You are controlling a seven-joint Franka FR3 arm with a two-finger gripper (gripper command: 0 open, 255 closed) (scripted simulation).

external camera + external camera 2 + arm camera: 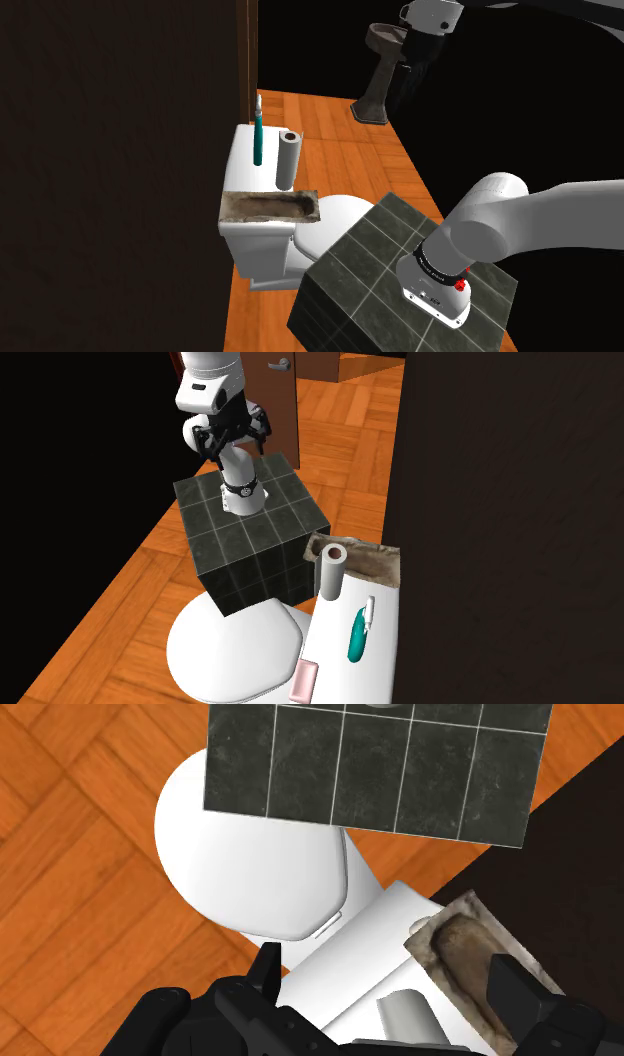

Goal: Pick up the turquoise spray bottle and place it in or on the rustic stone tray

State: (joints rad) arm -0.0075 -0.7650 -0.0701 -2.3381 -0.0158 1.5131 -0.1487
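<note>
The turquoise spray bottle [258, 140] with a white head stands upright on the white toilet tank lid [240, 150], close to the dark wall; it is also on the tank in the second exterior view [359, 633]. The brown-grey stone tray [270, 206] lies across the tank's other end [362, 557]. My gripper [233, 437] hangs open and empty high above the tiled stand, far from the bottle. In the wrist view its black fingers [265, 972] stand wide apart, looking down on the tray [462, 952].
A grey paper roll [288, 158] stands upright between bottle and tray. A pink bar [306, 679] lies on the tank near the bottle. The toilet seat lid [255, 854] sits beside the dark tiled stand [400, 265]. A pedestal sink [380, 75] stands farther off on the wood floor.
</note>
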